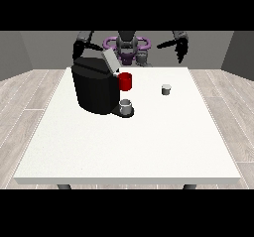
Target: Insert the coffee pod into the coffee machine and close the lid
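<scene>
Front view across the white table. The black coffee machine stands at the view's left half, its grey lid tilted up and open. A red part projects from the machine's front, and a small grey cup sits on the drip base just below it. The coffee pod, a small pale cylinder, stands upright on the table to the right of the machine, apart from it and untouched.

The hand at the view's right hangs above the table's far edge, well behind the pod, with its fingers pointing downward and seemingly relaxed and apart, though at this scale that is not certain. The hand at the view's left is raised beside the machine's far corner; whether its fingers are curled or straight cannot be told.

Step in hand, as judged: the reach for the pod, which nothing grasps yet. Done well, the hand at the view's right would descend over the pod, close on its sides while keeping it upright, and carry it clear of the raised lid toward the machine's opening.
</scene>
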Tool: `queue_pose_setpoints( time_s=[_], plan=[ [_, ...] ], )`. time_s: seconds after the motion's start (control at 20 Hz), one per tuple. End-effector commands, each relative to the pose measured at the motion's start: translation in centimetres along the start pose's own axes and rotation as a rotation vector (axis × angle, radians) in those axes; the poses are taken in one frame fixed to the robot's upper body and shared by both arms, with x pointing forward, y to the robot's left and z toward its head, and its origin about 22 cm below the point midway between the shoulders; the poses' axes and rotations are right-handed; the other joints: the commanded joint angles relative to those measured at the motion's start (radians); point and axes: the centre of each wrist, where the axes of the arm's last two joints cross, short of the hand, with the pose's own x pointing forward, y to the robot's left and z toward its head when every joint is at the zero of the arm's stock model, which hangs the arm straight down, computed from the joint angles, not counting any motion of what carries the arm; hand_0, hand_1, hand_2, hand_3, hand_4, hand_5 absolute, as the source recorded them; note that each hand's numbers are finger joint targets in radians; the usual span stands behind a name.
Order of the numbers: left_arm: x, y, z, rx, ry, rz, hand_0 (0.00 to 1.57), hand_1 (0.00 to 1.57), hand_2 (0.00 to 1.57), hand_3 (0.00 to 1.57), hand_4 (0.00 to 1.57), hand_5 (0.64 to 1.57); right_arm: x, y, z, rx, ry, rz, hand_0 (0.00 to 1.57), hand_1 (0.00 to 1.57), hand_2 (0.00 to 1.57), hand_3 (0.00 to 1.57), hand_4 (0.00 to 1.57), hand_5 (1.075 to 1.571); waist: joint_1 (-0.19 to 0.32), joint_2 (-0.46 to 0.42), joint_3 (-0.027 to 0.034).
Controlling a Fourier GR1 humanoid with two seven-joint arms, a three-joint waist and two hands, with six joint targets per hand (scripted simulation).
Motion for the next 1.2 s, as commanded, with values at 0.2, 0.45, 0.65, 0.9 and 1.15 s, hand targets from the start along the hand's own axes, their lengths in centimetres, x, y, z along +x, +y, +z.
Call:
queue_pose_setpoints(
  time_s=[0.2, 0.45, 0.65, 0.9, 1.15],
  plan=[
    [0.6, 5.0, -3.9, 0.021, 0.097, -0.185, 0.0, 0.0, 0.0, 0.0, 0.0, 1.571, 3.3, 2.6, -2.0, 0.035, -0.094, 0.031, 0.0, 0.0, 0.0, 0.0, 0.0, 1.571, -0.112, 0.089, -0.0005],
    [0.3, 7.5, -4.8, -0.033, 0.167, -0.294, 0.0, 0.0, 0.0, 0.0, 0.0, 1.571, 3.9, 4.1, -2.5, 0.069, -0.113, 0.003, 0.0, 0.0, 0.0, 0.0, 0.0, 1.571, -0.138, 0.146, -0.0002],
    [-0.6, 7.0, -6.0, -0.056, 0.175, -0.318, 0.0, 0.0, 0.0, 0.0, 0.0, 1.571, 4.8, 4.8, -4.0, 0.036, -0.114, 0.001, 0.0, 0.0, 0.0, 0.0, 0.0, 1.571, -0.125, 0.197, -0.0004],
    [-4.1, 7.1, -4.7, -0.078, 0.239, -0.372, 0.0, 0.0, 0.0, 0.0, 0.0, 1.571, 3.6, 4.5, -2.2, 0.097, -0.044, 0.026, 0.0, 0.0, 0.0, 0.0, 0.0, 1.571, -0.153, 0.177, -0.0007],
    [-1.2, 5.8, -8.9, -0.04, 0.178, -0.439, 0.26, 0.26, 0.59, 0.25, 0.0, 1.571, 2.9, 5.3, -4.5, 0.093, -0.051, 0.004, 0.0, 0.0, 0.0, 0.0, 0.0, 1.571, -0.132, 0.213, -0.0003]
  ],
)
